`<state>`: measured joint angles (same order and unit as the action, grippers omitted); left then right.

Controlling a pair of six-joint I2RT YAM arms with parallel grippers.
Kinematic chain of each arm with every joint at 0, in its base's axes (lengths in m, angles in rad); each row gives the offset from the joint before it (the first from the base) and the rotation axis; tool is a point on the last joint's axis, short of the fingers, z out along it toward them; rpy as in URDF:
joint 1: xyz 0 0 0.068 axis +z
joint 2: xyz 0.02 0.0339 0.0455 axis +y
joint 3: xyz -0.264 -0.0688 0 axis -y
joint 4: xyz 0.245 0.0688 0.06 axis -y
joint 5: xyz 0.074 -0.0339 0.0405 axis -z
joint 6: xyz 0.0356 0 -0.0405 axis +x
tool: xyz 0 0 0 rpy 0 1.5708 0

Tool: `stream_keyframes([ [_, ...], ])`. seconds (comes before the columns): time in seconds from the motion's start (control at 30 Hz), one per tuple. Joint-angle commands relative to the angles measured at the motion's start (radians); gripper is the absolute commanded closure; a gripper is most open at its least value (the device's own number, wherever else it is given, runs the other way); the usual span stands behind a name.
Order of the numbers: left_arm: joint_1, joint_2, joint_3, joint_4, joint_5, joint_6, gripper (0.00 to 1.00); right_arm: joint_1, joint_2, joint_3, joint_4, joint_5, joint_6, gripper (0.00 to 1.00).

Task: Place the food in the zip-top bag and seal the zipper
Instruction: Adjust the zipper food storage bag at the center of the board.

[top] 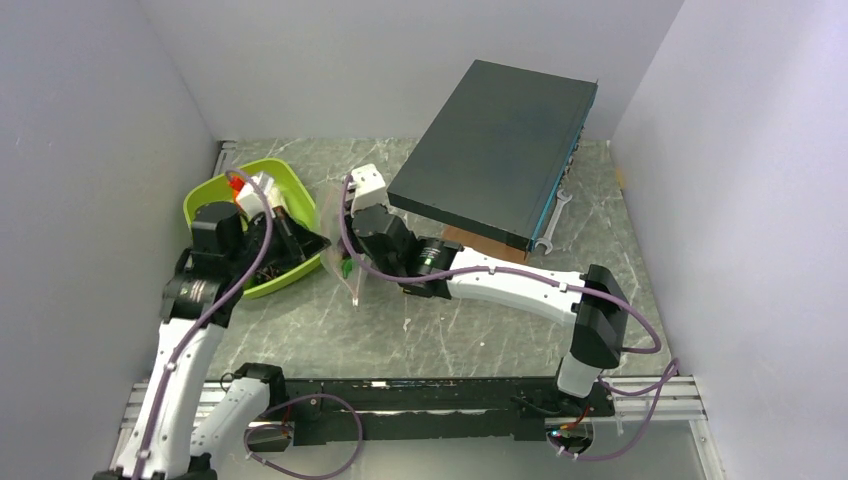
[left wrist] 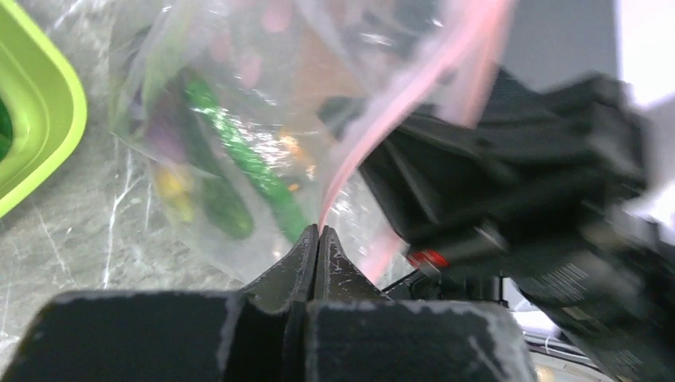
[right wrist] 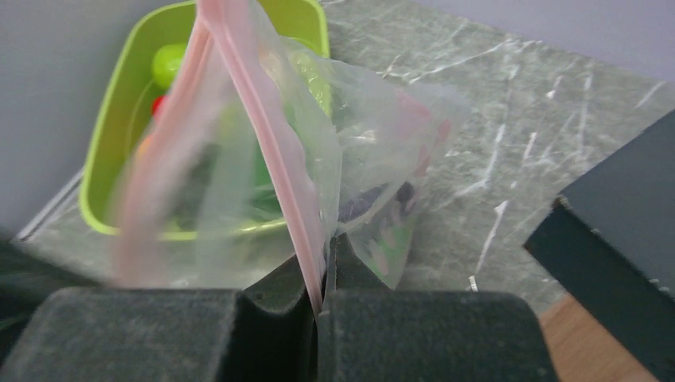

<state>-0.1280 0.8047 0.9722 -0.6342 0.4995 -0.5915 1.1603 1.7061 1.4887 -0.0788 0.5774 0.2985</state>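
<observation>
The zip-top bag [top: 345, 265] hangs between my two grippers just right of the tray. It is clear with pale dots [left wrist: 239, 95] [right wrist: 366, 151]. Food shows inside it: a long bumpy green vegetable [left wrist: 247, 159], a purple piece [left wrist: 163, 131] and a yellow piece [left wrist: 175, 187]. My left gripper [left wrist: 318, 232] [top: 322, 242] is shut on the pink zipper [left wrist: 414, 87]. My right gripper [right wrist: 322, 274] [top: 352, 232] is shut on the zipper [right wrist: 263, 119] too, at another point of the strip. A green apple [right wrist: 169, 60] and a red fruit [right wrist: 159, 103] lie in the tray.
The lime-green tray [top: 215, 190] [right wrist: 111, 127] [left wrist: 48, 103] stands at the back left by the wall. A big dark slab [top: 495, 150] [right wrist: 621, 231] rests tilted on a brown block at the back right. A wrench [top: 555, 215] lies beside it.
</observation>
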Motion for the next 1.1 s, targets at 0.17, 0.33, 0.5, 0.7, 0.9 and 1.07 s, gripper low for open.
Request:
stream_keyframes([
  [0.17, -0.004, -0.132, 0.055, -0.073, 0.092, -0.114, 1.00, -0.034, -0.052, -0.004, 0.162, 0.021, -0.195, 1.00],
  [0.33, -0.004, -0.105, 0.016, 0.005, 0.118, -0.146, 1.00, -0.019, -0.082, -0.047, 0.189, -0.059, -0.171, 1.00],
  [0.5, -0.004, -0.086, 0.009, 0.001, 0.097, -0.142, 1.00, -0.019, -0.111, -0.063, 0.178, -0.032, -0.199, 1.00],
  [0.7, -0.004, -0.120, 0.022, 0.077, 0.094, -0.182, 1.00, -0.019, -0.152, -0.065, 0.196, -0.085, -0.205, 1.00],
  [0.9, -0.003, -0.119, -0.109, -0.014, -0.008, -0.124, 1.00, -0.024, -0.065, -0.092, 0.189, -0.091, -0.195, 1.00],
  [1.07, -0.002, -0.073, -0.022, -0.094, 0.019, -0.080, 1.00, -0.024, -0.077, -0.044, 0.142, -0.052, -0.219, 1.00],
])
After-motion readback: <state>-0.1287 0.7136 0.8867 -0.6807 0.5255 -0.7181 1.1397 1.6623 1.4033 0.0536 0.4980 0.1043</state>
